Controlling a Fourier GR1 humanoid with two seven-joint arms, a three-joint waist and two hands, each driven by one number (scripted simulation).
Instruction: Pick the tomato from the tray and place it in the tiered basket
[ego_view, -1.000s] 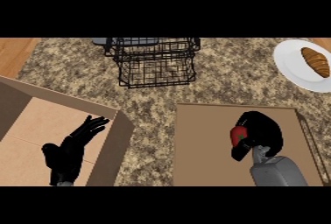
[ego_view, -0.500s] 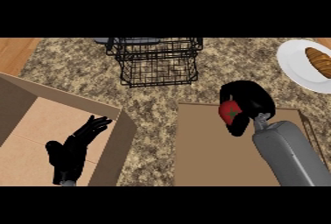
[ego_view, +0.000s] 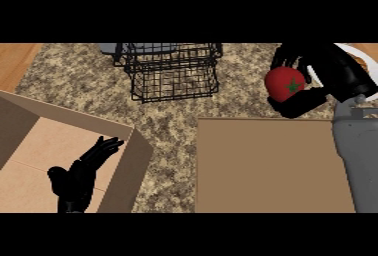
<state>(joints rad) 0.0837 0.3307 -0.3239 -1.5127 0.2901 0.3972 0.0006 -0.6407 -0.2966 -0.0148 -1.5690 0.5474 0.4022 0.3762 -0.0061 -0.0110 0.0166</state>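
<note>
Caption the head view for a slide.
Right hand holds the tomato above the counter, right of the tiered basket.

Views: one only, from my head.
Facing: steeply down at the table (ego_view: 170, 125).
Nearness: close; my forearms enter from the lower edge.
Far edge: tiered basket (ego_view: 174, 70) at the top of the view.
Sides: unmirrored; my right robot hand (ego_view: 325, 75) shows at right.

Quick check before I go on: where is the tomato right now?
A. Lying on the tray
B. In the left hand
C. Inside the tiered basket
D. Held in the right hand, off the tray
D: the right hand is curled round the tomato, beyond the tray and to the right of the tiered basket.
</note>
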